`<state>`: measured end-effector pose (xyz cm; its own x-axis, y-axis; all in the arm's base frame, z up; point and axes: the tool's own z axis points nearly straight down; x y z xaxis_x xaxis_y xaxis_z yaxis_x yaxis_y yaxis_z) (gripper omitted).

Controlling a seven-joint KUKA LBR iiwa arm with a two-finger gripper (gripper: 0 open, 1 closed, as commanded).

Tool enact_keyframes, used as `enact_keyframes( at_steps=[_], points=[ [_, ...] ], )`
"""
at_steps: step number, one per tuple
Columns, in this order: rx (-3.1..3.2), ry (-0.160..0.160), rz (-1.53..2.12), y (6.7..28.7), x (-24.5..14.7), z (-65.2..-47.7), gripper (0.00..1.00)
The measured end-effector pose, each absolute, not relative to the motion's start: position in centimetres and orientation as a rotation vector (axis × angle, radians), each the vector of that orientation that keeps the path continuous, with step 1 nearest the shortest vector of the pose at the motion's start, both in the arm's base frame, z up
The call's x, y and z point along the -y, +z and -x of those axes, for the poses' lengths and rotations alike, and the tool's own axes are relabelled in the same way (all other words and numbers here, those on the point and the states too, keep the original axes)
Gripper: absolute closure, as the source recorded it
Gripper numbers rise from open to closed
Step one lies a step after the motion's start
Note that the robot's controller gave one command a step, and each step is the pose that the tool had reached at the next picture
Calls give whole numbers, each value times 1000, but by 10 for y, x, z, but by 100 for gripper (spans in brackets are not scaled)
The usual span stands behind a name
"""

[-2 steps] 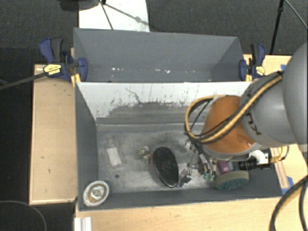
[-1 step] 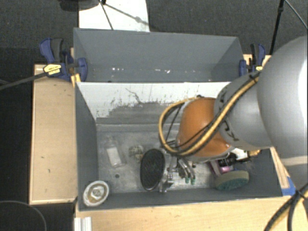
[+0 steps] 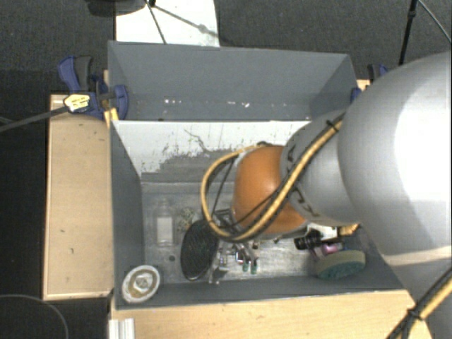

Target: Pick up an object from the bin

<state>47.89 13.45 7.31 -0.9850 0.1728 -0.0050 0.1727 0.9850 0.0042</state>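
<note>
As my arm leans in from the right, my claw [image 3: 239, 258] sits low over the floor of the bin [image 3: 127, 189], close to the front wall. It's tucked under the smooth, rounded orange cover [image 3: 258, 182] and the looping yellow cables [image 3: 210, 176]. Clenched or released? I cannot tell, the wrist hides too much.

Nearest thing: a black oval [image 3: 196, 249], matte, with a fine mesh-like grain. It lies on the floor just beside the claw, on its left; whether they touch I cannot say.

Further left on the scuffed grey metal sits a small clear bottle [image 3: 164, 229], and in the front-left corner there's a flat, shiny silver ring [image 3: 141, 282].

On the claw's other side a round green disc [image 3: 340, 264], rough like a sponge, rests by the front wall. A black-and-purple piece [image 3: 316, 243] lies just behind it.
</note>
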Motion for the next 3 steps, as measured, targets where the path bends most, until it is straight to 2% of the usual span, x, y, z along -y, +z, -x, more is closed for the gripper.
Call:
enact_keyframes(
  at_steps=[1, 2, 3],
  points=[
    [-3123, 3, -278, 74, -131, -480, 100],
    [-3113, 5, -353, 75, -127, -573, 100],
    [-3128, 6, 134, 215, -185, -586, 100]
  ],
)
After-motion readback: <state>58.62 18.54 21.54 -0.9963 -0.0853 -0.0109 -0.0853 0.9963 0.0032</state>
